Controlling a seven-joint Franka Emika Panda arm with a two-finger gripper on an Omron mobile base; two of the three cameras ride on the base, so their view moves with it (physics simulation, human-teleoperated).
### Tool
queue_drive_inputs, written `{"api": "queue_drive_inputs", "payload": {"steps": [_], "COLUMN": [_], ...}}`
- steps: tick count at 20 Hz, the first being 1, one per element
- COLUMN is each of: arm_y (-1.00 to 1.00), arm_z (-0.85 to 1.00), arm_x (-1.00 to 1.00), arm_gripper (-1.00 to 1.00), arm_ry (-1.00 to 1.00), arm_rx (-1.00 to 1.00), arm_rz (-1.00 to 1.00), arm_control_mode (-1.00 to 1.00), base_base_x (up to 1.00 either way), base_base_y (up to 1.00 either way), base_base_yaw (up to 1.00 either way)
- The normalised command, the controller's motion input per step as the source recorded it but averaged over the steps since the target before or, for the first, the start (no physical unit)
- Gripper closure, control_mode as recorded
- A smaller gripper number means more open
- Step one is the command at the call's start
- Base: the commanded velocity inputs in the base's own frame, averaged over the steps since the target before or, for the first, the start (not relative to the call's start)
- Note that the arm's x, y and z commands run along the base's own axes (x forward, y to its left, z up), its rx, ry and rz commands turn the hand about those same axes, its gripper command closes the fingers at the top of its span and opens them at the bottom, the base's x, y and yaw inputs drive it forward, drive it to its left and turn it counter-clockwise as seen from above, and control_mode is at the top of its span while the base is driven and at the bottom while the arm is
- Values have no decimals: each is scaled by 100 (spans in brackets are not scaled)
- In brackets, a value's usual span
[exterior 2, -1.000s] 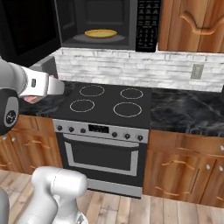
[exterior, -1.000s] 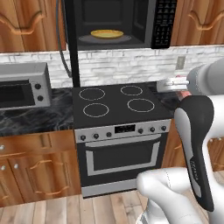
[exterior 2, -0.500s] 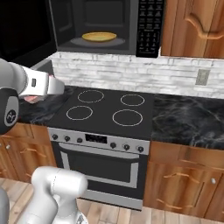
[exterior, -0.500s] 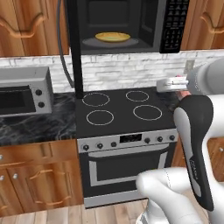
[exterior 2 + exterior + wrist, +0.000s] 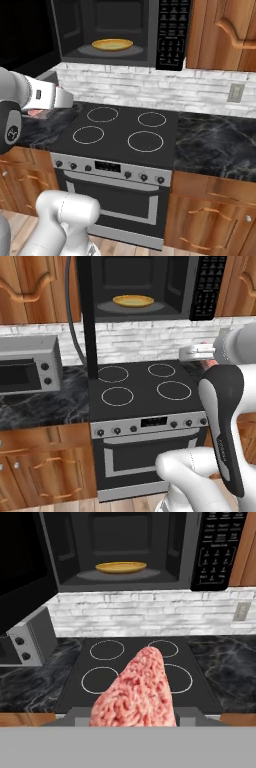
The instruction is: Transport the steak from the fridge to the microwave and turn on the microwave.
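Above the stove [image 5: 145, 391], between wooden cabinets [image 5: 222, 32], the microwave [image 5: 135, 549] hangs with its door [image 5: 85, 311] swung wide open. A yellow plate [image 5: 121, 567] lies on the turntable inside, and the keypad [image 5: 217, 547] runs down its right side. The stove has four ring burners and an oven below. Dark marbled surface [image 5: 215, 145] flanks it on both sides, backed by pale brick. A silver toaster oven [image 5: 27, 363] stands on the surface to the stove's left, and an outlet [image 5: 235, 92] is set in the brick on the right.

The arm holds the hand out in front of the stove, well below the microwave's opening. The steak [image 5: 137, 694] rides in the jaws, which are clenched on it partway; in the hand view it rises as a pink, mottled slab between the finger tips. In the left base view a sliver of it [image 5: 210, 362] shows beside the hand.

By its look the steak is light, soft and likely slick. It is thin and flat, so a grip across its two broad faces near the middle should suit best. Held at one edge, it would probably sag or slide. It is no fragile thing, yet a hard squeeze could press it out of the jaws.
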Motion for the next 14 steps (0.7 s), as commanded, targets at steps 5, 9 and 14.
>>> {"api": "queue_drive_inputs", "payload": {"steps": [5,9,14], "arm_y": [0,0,0], "arm_z": [0,0,0], "arm_x": [0,0,0], "arm_gripper": [100,100,100], "arm_ry": [0,0,0], "arm_rx": [0,0,0], "arm_rz": [0,0,0], "arm_control_mode": [100,100,100], "base_base_x": [38,37,39], "base_base_y": [1,5,9], "base_base_yaw": [3,1,1]}}
